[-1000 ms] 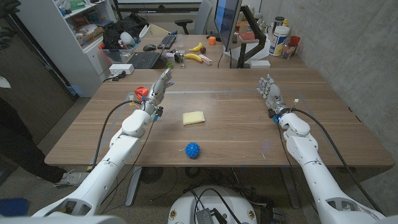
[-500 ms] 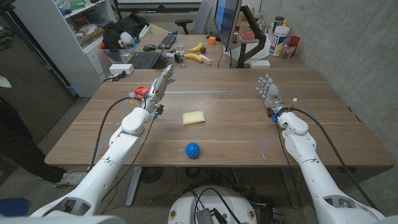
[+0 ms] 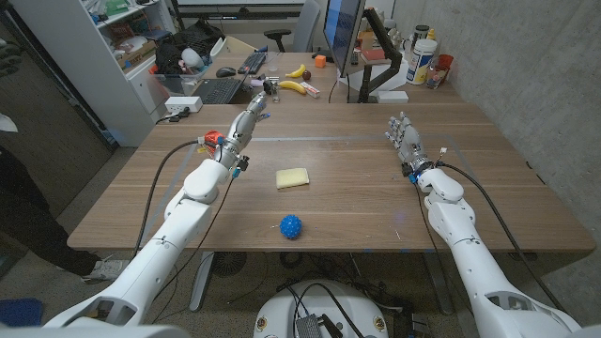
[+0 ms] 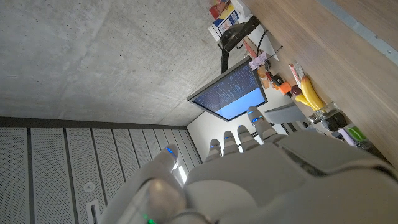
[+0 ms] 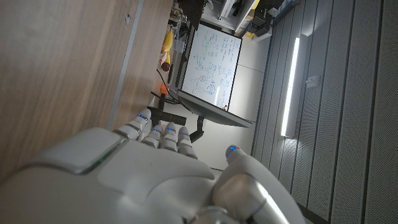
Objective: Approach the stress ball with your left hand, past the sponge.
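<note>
Sitting near rectangular yellow sponge (image 3: 292,177): knobbly blue stress ball (image 3: 291,226)

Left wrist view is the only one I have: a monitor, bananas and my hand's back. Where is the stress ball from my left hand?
Observer: In the head view the blue stress ball lies near the table's front edge, and your left hand is raised far beyond it.
Operator: Is the sponge in the way?
Observer: The yellow sponge lies between them, beside your forearm, apart from the ball.
Operator: And the right hand?
Observer: The right hand is at the far right, holding nothing, fingers apart.
</note>
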You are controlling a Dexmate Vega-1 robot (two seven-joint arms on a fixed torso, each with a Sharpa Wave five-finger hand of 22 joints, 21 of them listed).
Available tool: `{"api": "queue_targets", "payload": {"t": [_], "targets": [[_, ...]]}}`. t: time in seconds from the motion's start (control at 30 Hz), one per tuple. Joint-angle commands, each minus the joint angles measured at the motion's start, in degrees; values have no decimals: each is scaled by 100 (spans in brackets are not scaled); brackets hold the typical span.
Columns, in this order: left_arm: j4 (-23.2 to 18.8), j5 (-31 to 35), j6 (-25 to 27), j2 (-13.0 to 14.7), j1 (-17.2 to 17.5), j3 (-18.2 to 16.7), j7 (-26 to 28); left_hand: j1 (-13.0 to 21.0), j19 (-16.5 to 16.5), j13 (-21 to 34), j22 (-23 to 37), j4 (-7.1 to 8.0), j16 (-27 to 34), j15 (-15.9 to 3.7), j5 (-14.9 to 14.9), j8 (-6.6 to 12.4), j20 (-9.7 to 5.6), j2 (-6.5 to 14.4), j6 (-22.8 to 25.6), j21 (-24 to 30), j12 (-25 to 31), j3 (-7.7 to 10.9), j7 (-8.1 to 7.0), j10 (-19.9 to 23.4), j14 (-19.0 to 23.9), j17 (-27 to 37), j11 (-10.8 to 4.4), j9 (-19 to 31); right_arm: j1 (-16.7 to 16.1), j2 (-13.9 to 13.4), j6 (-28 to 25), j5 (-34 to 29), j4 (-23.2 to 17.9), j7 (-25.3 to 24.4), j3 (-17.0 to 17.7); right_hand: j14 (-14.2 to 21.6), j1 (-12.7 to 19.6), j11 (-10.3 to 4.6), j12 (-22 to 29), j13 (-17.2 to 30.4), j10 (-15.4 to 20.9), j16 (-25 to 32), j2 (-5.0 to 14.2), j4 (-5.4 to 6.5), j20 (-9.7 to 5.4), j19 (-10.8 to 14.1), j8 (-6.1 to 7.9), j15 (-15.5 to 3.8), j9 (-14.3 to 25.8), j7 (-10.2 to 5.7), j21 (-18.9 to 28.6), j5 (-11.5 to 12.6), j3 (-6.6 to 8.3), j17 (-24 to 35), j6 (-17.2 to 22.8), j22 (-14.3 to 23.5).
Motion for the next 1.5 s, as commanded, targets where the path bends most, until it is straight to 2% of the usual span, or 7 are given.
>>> {"api": "queue_targets", "payload": {"t": [0.03,0.6,0.73,1.13,1.5], "targets": [[-159,300,-225,56,45,13,-81,38,-51,13,18,-25,-18,-26,39,41,4,473,40,-19,25,18,-12,5,-12,15,-42,11,24,15,50,-10,43,5,-13,-52,-2,-13,46,29,-27,22,454,13,-233,-9,52,21,16,-3,-10,22,40,24,28,14],[-475,823,-434,107,126,10,-76,58,-50,12,16,-33,-2,-91,51,68,6,462,157,-51,48,22,-46,109,72,10,-105,9,-14,6,56,-3,1,4,-9,-51,-8,-13,48,29,-26,24,450,15,-232,-5,55,20,16,1,-19,21,39,25,32,15],[-530,905,-460,105,142,4,-85,75,-17,11,15,-38,-1,-116,59,90,-7,466,271,-63,47,34,-122,157,111,7,-174,10,-21,4,69,-1,0,6,-3,-51,-8,-10,48,29,-26,24,450,15,-232,-3,56,18,16,0,-21,21,40,25,34,15],[-662,1154,-601,131,180,-3,-147,120,-30,10,12,-54,-20,-134,67,84,-4,489,339,-100,33,76,-207,178,116,2,-205,8,-42,0,72,3,-25,12,0,-54,-8,-31,48,29,-26,22,446,14,-228,-4,59,11,16,-7,-27,22,40,25,43,15],[-817,1267,-719,156,221,-17,-272,145,-41,9,11,-62,-34,-161,68,72,-7,477,361,-127,25,93,-205,185,120,0,-218,8,-56,-2,70,11,-45,22,3,-54,-11,-36,49,29,-26,23,446,15,-228,-2,59,11,16,-9,-32,22,39,25,43,15]]}}
